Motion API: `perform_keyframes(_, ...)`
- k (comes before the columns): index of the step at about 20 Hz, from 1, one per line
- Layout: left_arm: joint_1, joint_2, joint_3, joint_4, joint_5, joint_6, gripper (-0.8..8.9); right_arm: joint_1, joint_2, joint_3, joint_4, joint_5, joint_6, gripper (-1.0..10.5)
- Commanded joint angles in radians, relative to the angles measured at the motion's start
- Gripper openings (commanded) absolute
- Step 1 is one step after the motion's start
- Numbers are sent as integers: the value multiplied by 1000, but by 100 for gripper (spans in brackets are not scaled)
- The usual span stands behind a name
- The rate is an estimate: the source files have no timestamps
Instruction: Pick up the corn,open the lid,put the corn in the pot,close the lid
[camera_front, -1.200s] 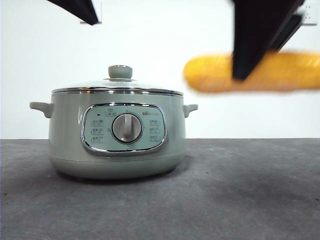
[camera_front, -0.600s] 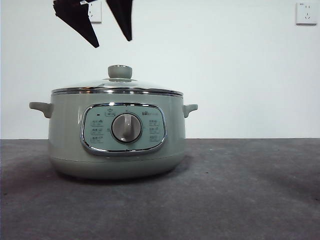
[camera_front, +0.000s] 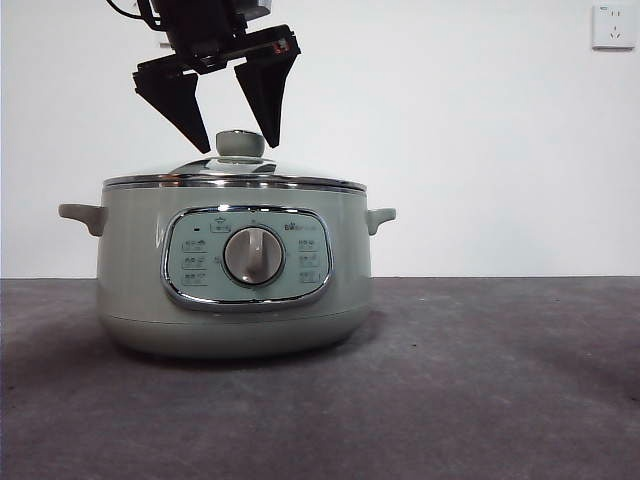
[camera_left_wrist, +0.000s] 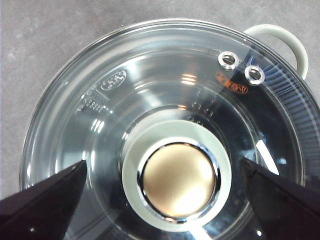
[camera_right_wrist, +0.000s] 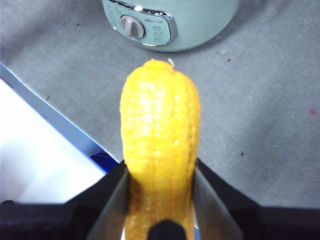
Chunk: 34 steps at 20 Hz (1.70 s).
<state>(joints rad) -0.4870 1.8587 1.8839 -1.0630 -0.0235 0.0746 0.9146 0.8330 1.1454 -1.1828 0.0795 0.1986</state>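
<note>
the left end effector (camera_front: 240, 140) is hanging open around the lid (camera_left_wrist: 165, 125)'s knob (camera_front: 241, 144), the best hold on slippery, fragile glass atop the pot (camera_front: 235, 270); the right end effector (camera_right_wrist: 159, 200) is clamping the stiff corn (camera_right_wrist: 160, 150).

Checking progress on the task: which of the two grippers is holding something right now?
The right gripper: its jaws are shut on the corn. The left gripper is open and empty, straddling the lid's knob.
</note>
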Motion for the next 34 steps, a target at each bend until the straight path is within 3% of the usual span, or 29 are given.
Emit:
perform_keyframes(1, 2, 6, -2, -32, 4, 7, 553, 1, 1, 2, 6, 4, 7, -12)
perform_keyframes(9, 1, 34, -2, -16, 51, 9, 450, 1, 1, 2, 6, 4, 8, -12)
perform_keyframes(18, 1, 42, -2, 4, 50, 8, -14, 1, 1, 2, 6, 4, 10, -12)
perform_keyframes(24, 2, 24, -2, -8, 49, 9, -12, 0, 2, 2, 23, 79, 11, -12)
perform_keyframes(27, 2, -14, -2, -4, 49, 9, -12, 0, 20, 2, 78, 77, 12, -12)
perform_keyframes(34, 34, -156, -2, -44, -6, 13, -12, -1, 204, 3, 381, 74, 58, -12)
